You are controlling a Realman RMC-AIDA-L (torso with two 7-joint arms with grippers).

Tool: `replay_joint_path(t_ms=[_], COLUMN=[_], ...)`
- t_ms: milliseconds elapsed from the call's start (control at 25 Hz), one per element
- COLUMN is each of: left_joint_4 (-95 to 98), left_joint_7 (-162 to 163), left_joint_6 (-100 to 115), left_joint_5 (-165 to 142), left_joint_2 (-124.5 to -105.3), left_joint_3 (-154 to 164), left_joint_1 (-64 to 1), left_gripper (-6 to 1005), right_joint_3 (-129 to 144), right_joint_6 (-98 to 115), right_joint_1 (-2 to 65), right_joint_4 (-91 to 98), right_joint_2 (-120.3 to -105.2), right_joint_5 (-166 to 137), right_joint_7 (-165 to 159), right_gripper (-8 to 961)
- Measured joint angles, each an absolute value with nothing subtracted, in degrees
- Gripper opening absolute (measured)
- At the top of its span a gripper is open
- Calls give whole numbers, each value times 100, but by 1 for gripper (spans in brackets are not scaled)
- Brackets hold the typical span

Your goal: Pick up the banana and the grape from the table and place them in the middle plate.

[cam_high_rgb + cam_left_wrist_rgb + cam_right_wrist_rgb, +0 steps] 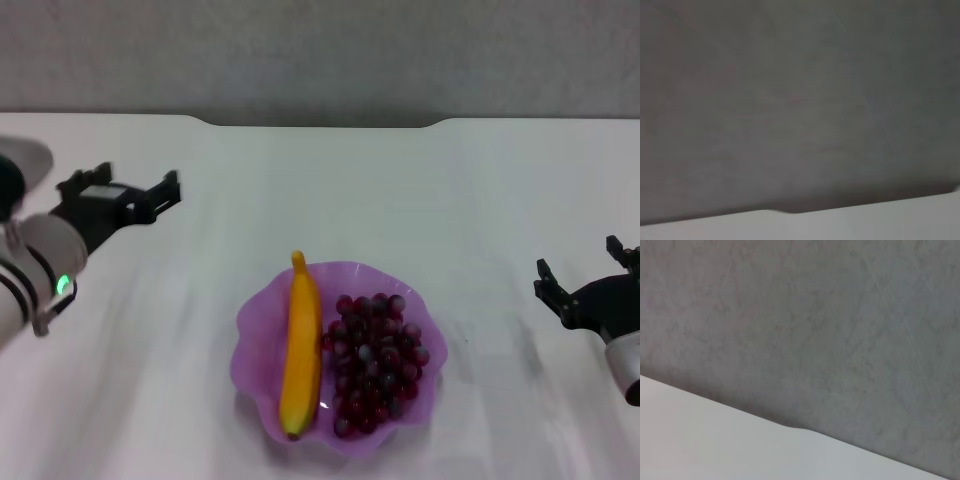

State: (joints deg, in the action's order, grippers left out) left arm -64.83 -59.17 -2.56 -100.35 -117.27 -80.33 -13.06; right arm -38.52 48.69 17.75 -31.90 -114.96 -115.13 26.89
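Observation:
The yellow-orange banana (300,345) lies lengthwise in the left half of the purple scalloped plate (258,330) at the front middle of the white table (450,180). The bunch of dark red-purple grapes (374,362) lies in the plate's right half, beside the banana. My left gripper (125,181) is open and empty, held above the table at the far left, well away from the plate. My right gripper (578,258) is open and empty at the far right, also clear of the plate. Both wrist views show only table and wall.
The table's far edge has a shallow notch (325,123) with a grey wall (320,50) behind it. The left wrist view shows that wall (800,100) above the table edge (840,225). The right wrist view shows the wall (815,315) and table (715,450).

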Motion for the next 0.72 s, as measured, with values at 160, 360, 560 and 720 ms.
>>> replay_joint_path(t_ms=[160,360,560,720], left_joint_4=[-5793,-4206,-3074,-2426], left_joint_7=[-5951,-4074,-1071,975], left_joint_6=[1889,4785,5805,5934], left_joint_5=[-9971,-10801,-11948,-13146], left_joint_2=[-11720,-11720,-11675,-11660], left_joint_3=[-6790,-5065,-4424,-4464], left_joint_1=[-1418,-1798,-2010,-2060], left_gripper=[894,892,890,890], right_joint_3=[-3851,-3850,-3849,-3838], right_joint_6=[4869,4853,4812,4838], right_joint_1=[1778,1816,1827,1836], right_joint_4=[-3189,-3175,-3148,-3100], right_joint_2=[-11496,-11496,-11499,-11505], right_joint_5=[-11513,-11500,-11506,-11508], right_joint_7=[2689,2689,2688,2509], right_gripper=[906,905,905,905])
